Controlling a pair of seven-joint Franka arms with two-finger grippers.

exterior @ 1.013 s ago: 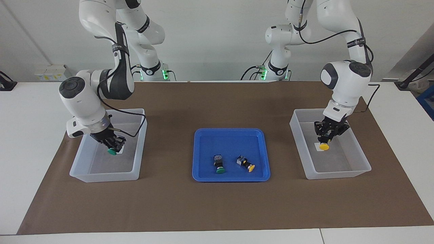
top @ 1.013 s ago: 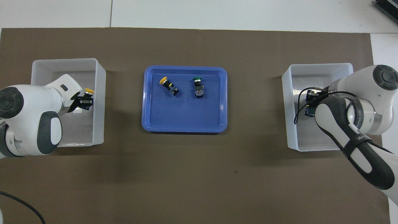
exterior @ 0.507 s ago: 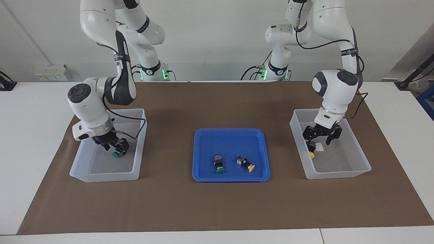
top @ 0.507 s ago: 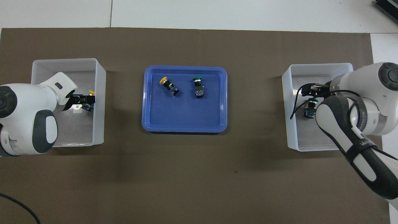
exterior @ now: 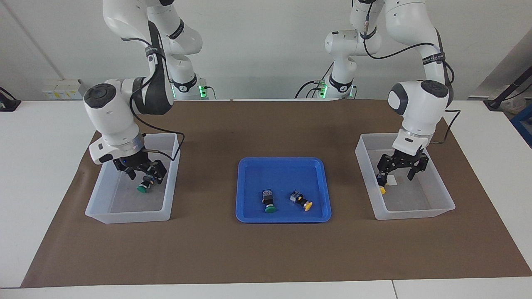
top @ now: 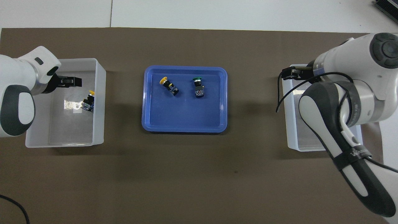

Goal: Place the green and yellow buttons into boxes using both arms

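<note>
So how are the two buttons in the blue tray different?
The green button has a green cap; the yellow button has a yellow one. The green button lies nearer the right arm's end of the blue tray, the yellow button nearer the left arm's. Both lie on their sides.

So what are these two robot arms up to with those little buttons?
They are sorting buttons from the blue tray into two boxes. The left end effector hangs open over one box, where a yellow button lies. The right end effector is open above a green button in the other box. One green button and one yellow button remain in the tray.
</note>
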